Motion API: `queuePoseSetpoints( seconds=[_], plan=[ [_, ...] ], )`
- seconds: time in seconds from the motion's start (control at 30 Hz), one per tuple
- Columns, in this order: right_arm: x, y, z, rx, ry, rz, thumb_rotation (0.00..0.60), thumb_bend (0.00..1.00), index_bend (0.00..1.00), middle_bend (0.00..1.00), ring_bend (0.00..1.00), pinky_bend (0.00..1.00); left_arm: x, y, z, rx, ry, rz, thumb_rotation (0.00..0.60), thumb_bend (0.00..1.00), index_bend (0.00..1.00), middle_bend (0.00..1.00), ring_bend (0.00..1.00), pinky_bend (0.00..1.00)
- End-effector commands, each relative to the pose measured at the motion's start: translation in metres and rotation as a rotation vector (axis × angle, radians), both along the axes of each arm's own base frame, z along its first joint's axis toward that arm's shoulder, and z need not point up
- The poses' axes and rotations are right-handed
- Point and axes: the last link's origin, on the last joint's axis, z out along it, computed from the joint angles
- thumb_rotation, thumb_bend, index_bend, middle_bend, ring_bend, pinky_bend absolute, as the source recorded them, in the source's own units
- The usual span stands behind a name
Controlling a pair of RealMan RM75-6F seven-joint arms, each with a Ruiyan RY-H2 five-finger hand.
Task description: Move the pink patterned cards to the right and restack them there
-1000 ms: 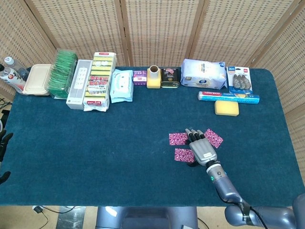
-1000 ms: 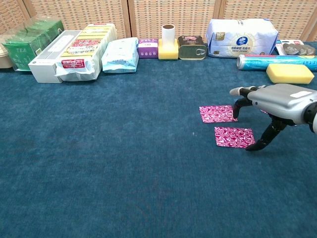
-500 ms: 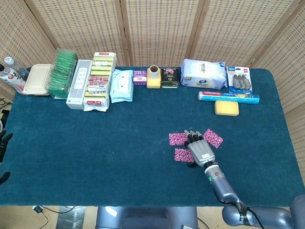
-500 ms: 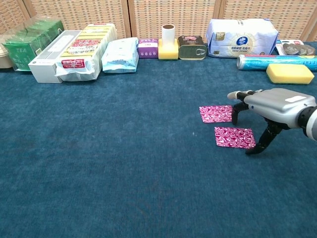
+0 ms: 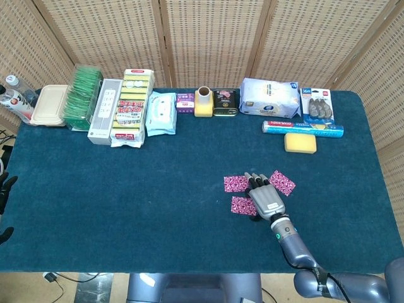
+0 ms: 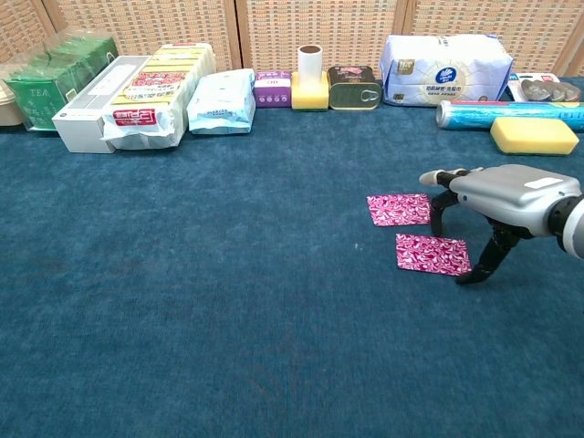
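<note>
Here, three flat pink patterned cards lie apart on dark blue felt table (image 5: 158,189): far card (image 5: 236,184), near card (image 6: 432,254), right card (image 5: 283,182). Right hand (image 6: 497,196) arches between them, fingers spread, holding nothing; thumb tip touches near card's edge.

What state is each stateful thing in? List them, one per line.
right hand: fingers spread, tips down beside the cards, holding nothing
near pink card: flat on the cloth, unstacked
far pink card: flat, apart from the near one
third pink card: flat, right of the hand
tin can: lid on
</note>
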Motion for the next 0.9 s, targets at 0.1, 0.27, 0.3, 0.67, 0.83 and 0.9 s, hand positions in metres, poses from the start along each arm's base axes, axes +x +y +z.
queuePoseSetpoints(
  seconds=[0.1,0.27,0.3,0.67,0.83,0.9],
  plan=[
    [0.000,0.000,0.000,0.012,-0.002,-0.008,0.584,0.22,0.39,0.00,0.00,0.06,0.000,0.000,0.000,0.001,0.000,0.001,0.600,0.11,0.00,0.00,0.00,0.08],
    [0.000,-0.002,0.001,0.020,-0.005,-0.023,0.587,0.23,0.40,0.00,0.00,0.06,0.000,0.000,0.000,-0.002,0.001,0.000,0.600,0.11,0.00,0.00,0.00,0.08],
    [0.001,-0.001,0.001,0.023,-0.012,-0.030,0.588,0.24,0.40,0.00,0.00,0.06,0.000,0.000,0.000,0.001,-0.001,0.001,0.600,0.11,0.00,0.00,0.00,0.08],
    [0.010,0.002,0.012,0.038,-0.025,-0.028,0.583,0.24,0.40,0.00,0.00,0.06,0.000,0.000,0.000,-0.002,-0.002,-0.001,0.600,0.11,0.00,0.00,0.00,0.08],
    [0.013,-0.001,0.018,0.026,-0.035,-0.035,0.588,0.24,0.40,0.00,0.00,0.06,0.000,-0.001,0.000,-0.002,-0.003,-0.003,0.600,0.11,0.00,0.00,0.00,0.08],
    [0.013,-0.004,0.022,0.014,-0.038,-0.041,0.589,0.24,0.40,0.00,0.00,0.06,0.000,-0.001,0.001,-0.001,-0.004,-0.002,0.600,0.11,0.00,0.00,0.00,0.08]
  ],
)
